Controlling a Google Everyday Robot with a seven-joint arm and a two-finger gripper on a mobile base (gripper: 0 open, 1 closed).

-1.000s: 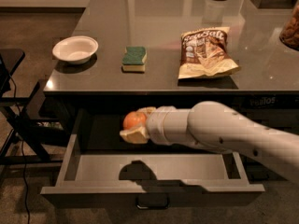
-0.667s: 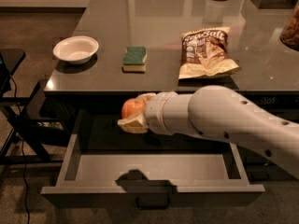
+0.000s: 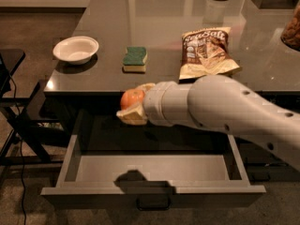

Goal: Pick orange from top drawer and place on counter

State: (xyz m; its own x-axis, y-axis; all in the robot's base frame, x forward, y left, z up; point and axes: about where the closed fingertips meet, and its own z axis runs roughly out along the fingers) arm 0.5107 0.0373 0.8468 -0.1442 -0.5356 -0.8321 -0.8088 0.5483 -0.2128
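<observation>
**Orange (image 3: 131, 98) in hand, not yet set down**

My gripper (image 3: 136, 103) is clamped on it above the open top drawer (image 3: 197, 168), level with the near edge of the counter (image 3: 164, 27). I should rise over that edge, reach farther in just right of the sponge (image 3: 135, 59), then lower gently so nothing rolls.

Arm (image 3: 225, 108) extends leftward, hand (image 3: 134, 103) clasping the orange (image 3: 131, 98) above the top drawer (image 3: 197, 191).

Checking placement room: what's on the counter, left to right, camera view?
Round white bowl → green rectangular sponge → brown crinkled snack bag. End effector grips the small round orange just in front of the dark grey counter, over the open grey drawer.
</observation>
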